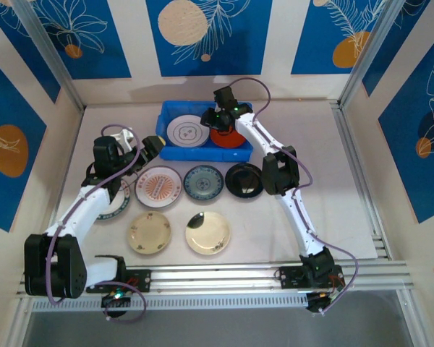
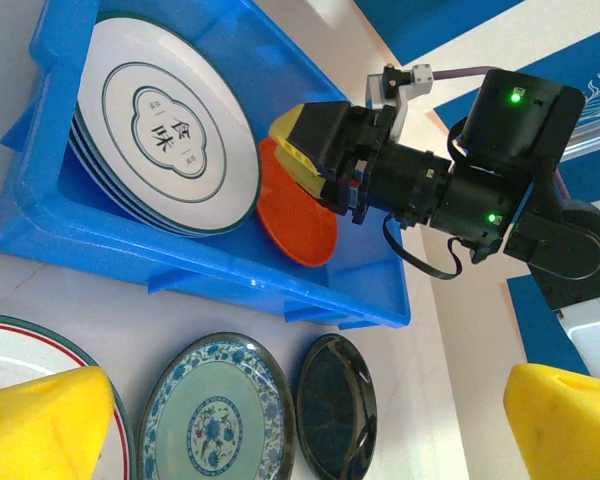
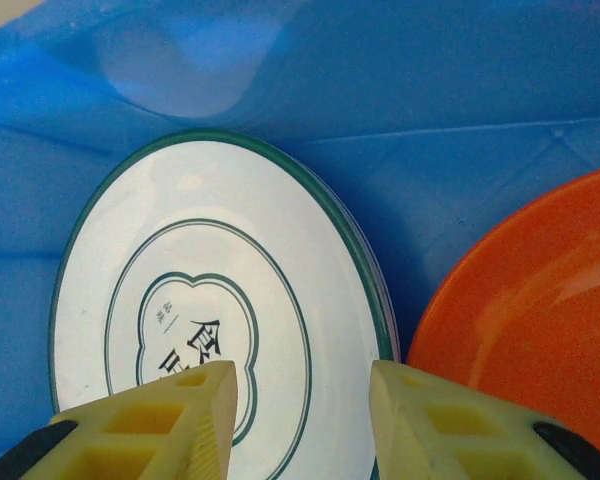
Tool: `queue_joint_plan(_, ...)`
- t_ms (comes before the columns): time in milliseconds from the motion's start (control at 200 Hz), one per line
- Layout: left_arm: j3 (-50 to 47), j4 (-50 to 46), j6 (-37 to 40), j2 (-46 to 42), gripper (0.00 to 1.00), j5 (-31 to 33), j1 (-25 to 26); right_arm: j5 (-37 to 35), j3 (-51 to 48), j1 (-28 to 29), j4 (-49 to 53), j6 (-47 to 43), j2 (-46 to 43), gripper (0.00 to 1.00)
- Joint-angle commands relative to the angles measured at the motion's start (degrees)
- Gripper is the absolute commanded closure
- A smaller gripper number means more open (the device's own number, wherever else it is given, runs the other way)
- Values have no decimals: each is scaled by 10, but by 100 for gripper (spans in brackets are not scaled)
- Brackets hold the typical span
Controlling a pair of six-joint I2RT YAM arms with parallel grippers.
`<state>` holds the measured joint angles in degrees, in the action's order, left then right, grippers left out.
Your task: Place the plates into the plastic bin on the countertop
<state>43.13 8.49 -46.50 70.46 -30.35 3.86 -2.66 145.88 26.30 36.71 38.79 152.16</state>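
Note:
The blue plastic bin (image 1: 175, 151) stands at the back of the countertop (image 1: 333, 166). Inside it lies a stack of white plates (image 2: 165, 135) with dark rims, and an orange plate (image 2: 298, 222) rests beside them on the right. My right gripper (image 3: 305, 400) hangs open over the bin, above the white plate (image 3: 210, 290) near the orange plate (image 3: 540, 310), holding nothing. My left gripper (image 2: 305, 400) is open and empty by the bin's left end, behind the pink-striped plate (image 1: 157, 186).
Two cream plates (image 1: 149, 232) (image 1: 207, 233) lie nearer the arm bases. A dark-rimmed white plate (image 1: 118, 204) sits partly under my left arm. Patterned walls close in the left, back and right sides. Bare countertop lies right of the black plate.

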Motion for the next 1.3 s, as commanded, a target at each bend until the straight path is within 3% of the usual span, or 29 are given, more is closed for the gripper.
queue_joint_plan(0, -9, 10, 9, -7, 0, 0, -4, -6, 18, 4, 13, -20, -11, 60)
queue_joint_plan(290, -13, -9, 33, -21, 0, 14, 12, -5, -125, 3, -67, -65, -169, 61)
queue_joint_plan(615, -17, -23, 51, -55, 0, 34, 56, -31, -492, 4, -138, -84, -494, 60)
queue_joint_plan(895, -29, -11, 37, -49, 0, 72, 133, -8, -758, -25, -103, -34, -715, 55)
queue_joint_plan(1070, -33, 10, 33, -27, 0, 85, 185, 46, -893, -96, -111, 25, -789, 64)
queue_joint_plan(1296, -33, 76, 11, 26, 1, 89, 222, 96, -976, -177, -108, 34, -782, 63)
